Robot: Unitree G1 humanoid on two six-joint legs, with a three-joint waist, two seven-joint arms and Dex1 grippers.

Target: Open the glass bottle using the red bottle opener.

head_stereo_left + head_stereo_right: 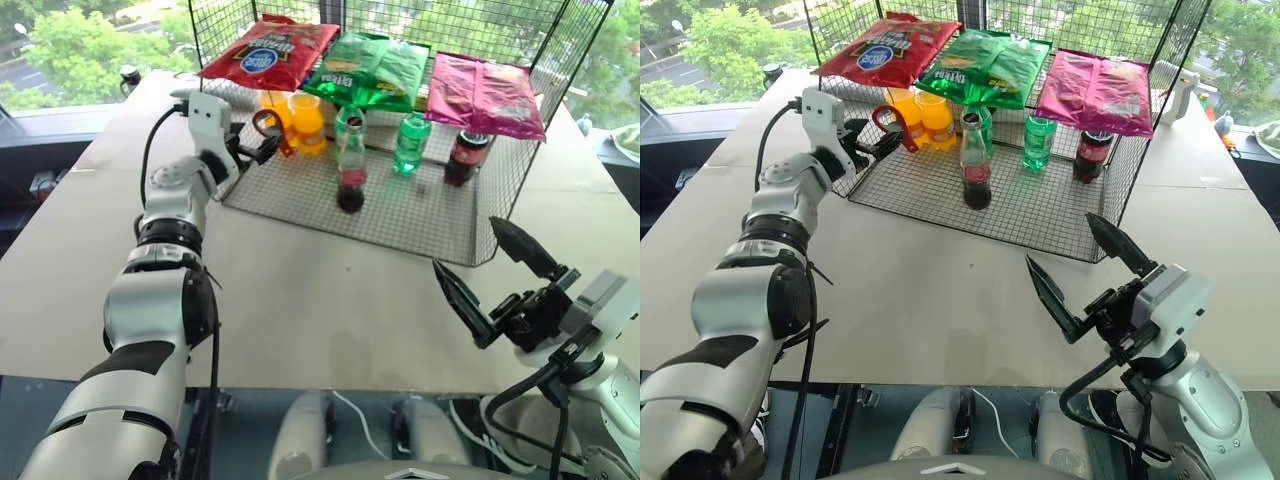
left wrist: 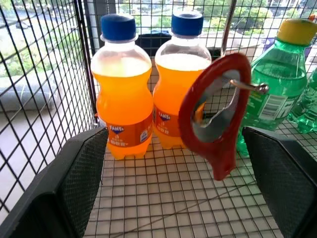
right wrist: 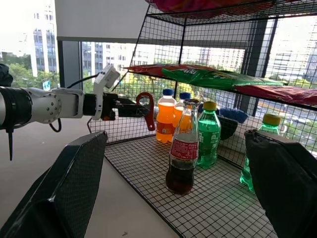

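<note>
The opener (image 2: 218, 116) hung from a hook (image 2: 250, 87) at the wire rack's (image 1: 420, 215) left front, between the left gripper's (image 1: 262, 150) spread, untouching fingers. The bottle (image 1: 351, 165) stood upright mid-rack, capped. The right gripper (image 1: 495, 280) hovered over the table (image 1: 320, 300), fingers apart, empty.

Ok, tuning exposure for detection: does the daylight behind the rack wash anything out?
Right wrist view: sky beyond the buildings blown white, glass bottle backlit yet readable. Left wrist view: red bottle opener clearly lit against orange and green bottles.
</note>
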